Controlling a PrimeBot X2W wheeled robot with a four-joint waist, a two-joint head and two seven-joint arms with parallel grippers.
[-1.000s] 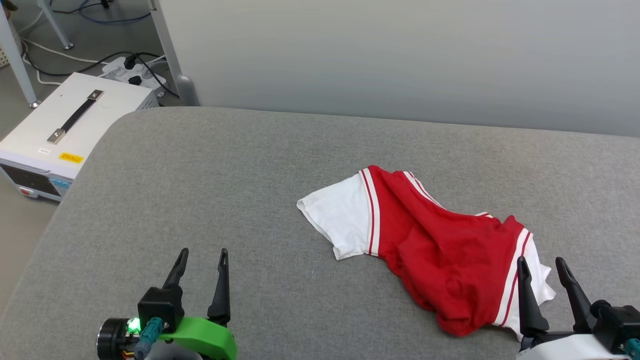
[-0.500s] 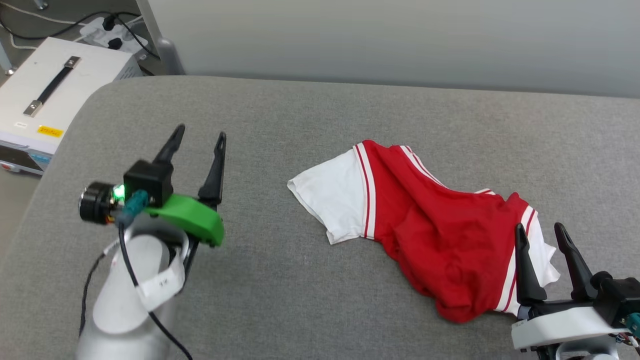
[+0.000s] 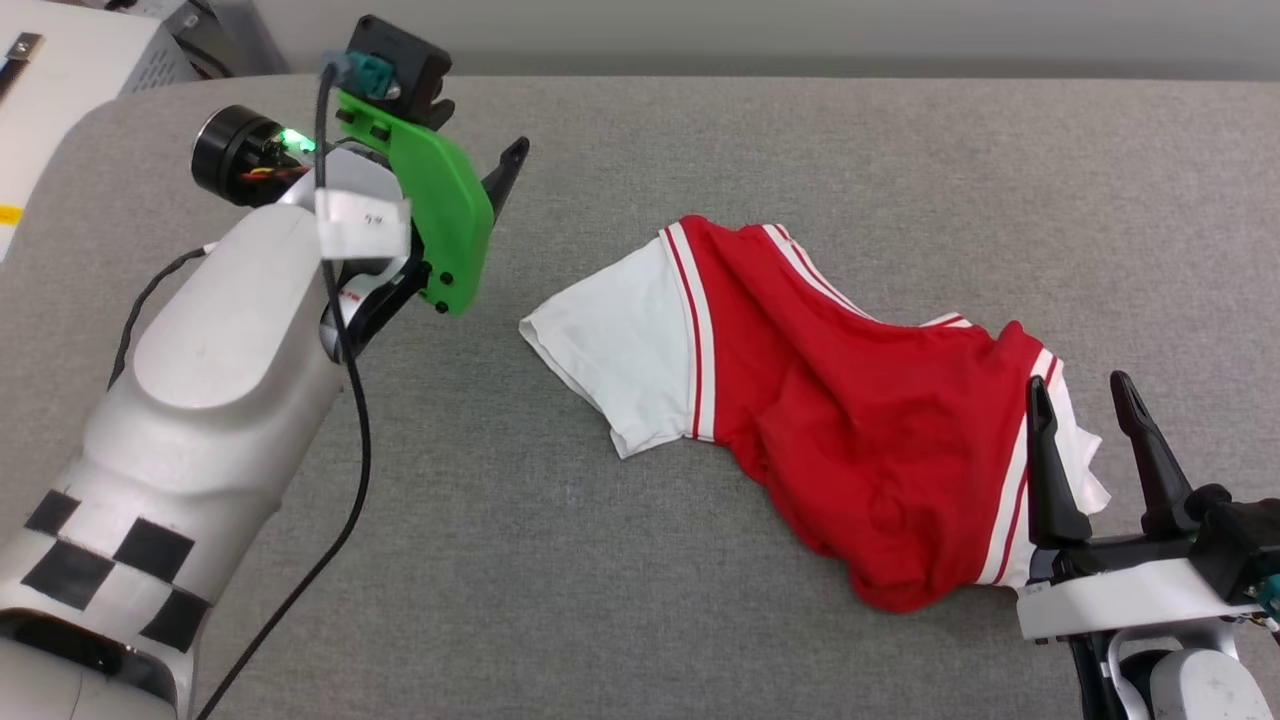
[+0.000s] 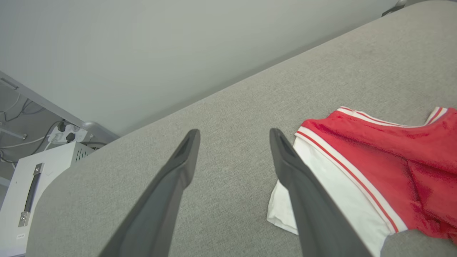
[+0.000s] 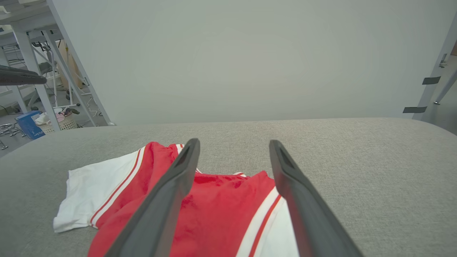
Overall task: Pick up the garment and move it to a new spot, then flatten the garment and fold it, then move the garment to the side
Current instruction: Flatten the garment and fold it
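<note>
The garment (image 3: 850, 430) lies crumpled on the grey fabric-covered table (image 3: 600, 600), running in the head view from the centre toward 4 o'clock. It is a red jersey shirt with red-and-white striped trim. One white sleeve (image 3: 615, 345) is spread flat at its 9 o'clock end. The red body is bunched in soft folds, and the other white sleeve is rumpled at its 4 o'clock end.

The right gripper (image 3: 1078, 385) sits at 4 o'clock in the head view, pointing toward 12, with its jaws open and holding nothing. Its dark fingers (image 3: 1045, 470) overlap the striped trim and the rumpled sleeve, and whether they touch the cloth cannot be told. In the right wrist view, red cloth and a white stripe show between the two fingers.

The left gripper (image 4: 234, 132) is at 11 o'clock in the head view, on a pale forearm (image 3: 220, 340) with a green bracket (image 3: 440, 210), angled toward 1 o'clock. Its jaws are open and empty. In the left wrist view it is over bare table, with the flat white sleeve just beside one finger at 4 o'clock.

A white box with a black handle (image 4: 32, 185) stands off the table at 8 o'clock in that view.
</note>
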